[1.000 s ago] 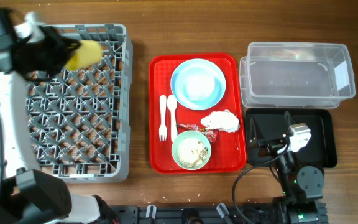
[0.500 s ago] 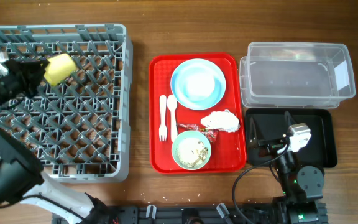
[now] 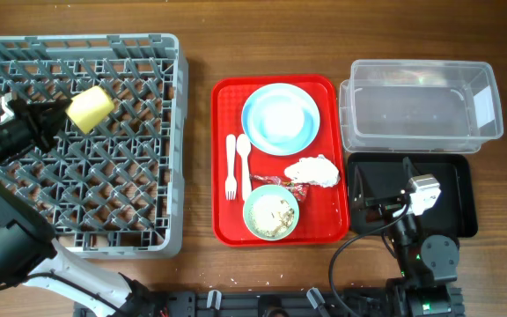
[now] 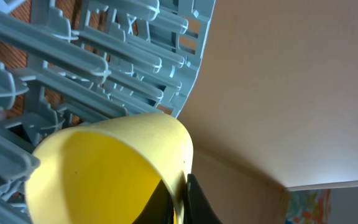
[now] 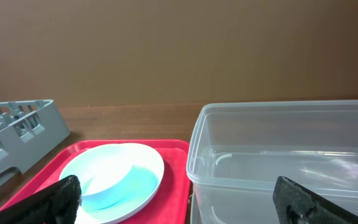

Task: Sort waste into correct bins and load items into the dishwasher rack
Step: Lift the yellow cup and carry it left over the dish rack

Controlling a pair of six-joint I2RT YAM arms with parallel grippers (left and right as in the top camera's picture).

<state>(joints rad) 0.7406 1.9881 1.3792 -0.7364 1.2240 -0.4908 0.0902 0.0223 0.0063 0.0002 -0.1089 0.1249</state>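
My left gripper (image 3: 58, 119) is shut on the rim of the small yellow cup (image 3: 91, 107) and holds it on its side over the back left of the grey dishwasher rack (image 3: 104, 194). In the left wrist view the fingers (image 4: 182, 202) pinch the cup's wall (image 4: 104, 168) in front of the rack's pegs (image 4: 104, 50). My right gripper (image 3: 365, 204) is open and empty over the black tray (image 3: 460, 189). On the red tray (image 3: 223, 220) lie the blue plate (image 3: 279, 118), fork (image 3: 231, 165), spoon (image 3: 245, 163), white napkin (image 3: 313, 171), red wrapper (image 3: 296, 187) and green bowl (image 3: 271, 212) with crumbs.
The clear tub (image 3: 421, 106) stands behind the black tray at the right. In the right wrist view my open fingers (image 5: 179, 199) frame the tub (image 5: 291, 155) and the blue plate (image 5: 114, 180), with a rack corner (image 5: 11, 134) at the left.
My left gripper has carried the yellow cup from the rack's back edge toward the front and left, lower over the pegs. The right arm has not moved.
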